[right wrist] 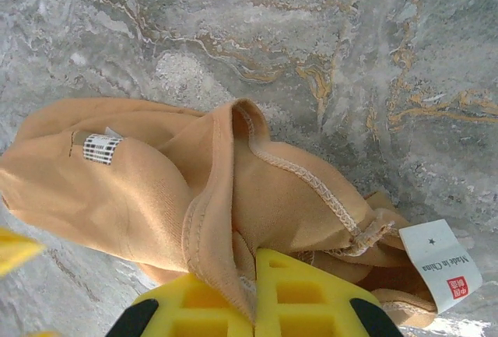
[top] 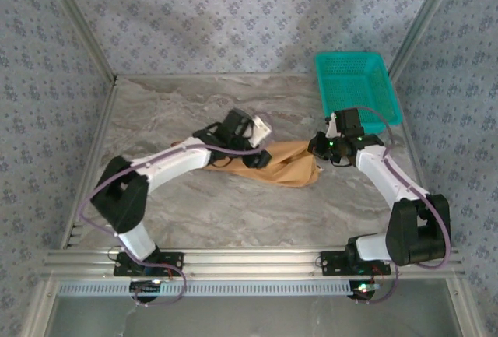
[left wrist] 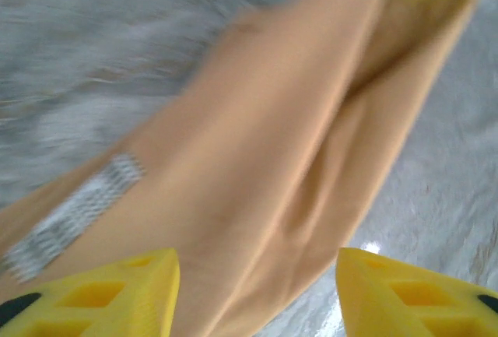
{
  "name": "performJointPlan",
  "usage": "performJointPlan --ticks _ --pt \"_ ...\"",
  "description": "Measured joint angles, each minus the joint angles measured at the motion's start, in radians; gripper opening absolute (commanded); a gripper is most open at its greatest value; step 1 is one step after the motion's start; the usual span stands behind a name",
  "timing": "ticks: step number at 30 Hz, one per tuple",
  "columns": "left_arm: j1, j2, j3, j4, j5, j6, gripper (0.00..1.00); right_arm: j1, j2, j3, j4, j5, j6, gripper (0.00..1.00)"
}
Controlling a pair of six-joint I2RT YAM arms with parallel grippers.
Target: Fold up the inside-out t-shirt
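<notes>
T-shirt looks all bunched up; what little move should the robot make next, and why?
Probably lower the open left fingers onto the crumpled t-shirt and pinch an edge. The right fingers grip a seam, so a second hold would let both arms spread it.

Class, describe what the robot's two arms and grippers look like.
The left arm and right arm have white links with black joints and looping purple cables. The left gripper and right gripper have blocky yellow fingers with square hollows.
</notes>
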Motion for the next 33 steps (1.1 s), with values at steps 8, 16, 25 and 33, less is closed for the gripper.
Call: performJointPlan --ticks 8,16,25,33 --pt "-0.056 0.123 0.004 0.057 -0.037 0.124 0.60 -0.013 -0.023 0.002 -0.012 0.000 -0.009 0.00" --pt "-0.046 0.209 0.061 0.067 -0.261 0.201 0.00 -0.016 -0.050 0.002 -0.042 0.000 -0.027 0.00" --pt "-0.027 0.182 0.133 0.039 -0.379 0.174 0.00 -0.046 -0.082 -0.009 -0.063 0.000 -0.063 0.00" --pt "-0.018 0.078 0.269 -0.103 -0.314 0.006 0.00 -0.052 0.016 -0.012 -0.013 0.018 -0.064 0.00"
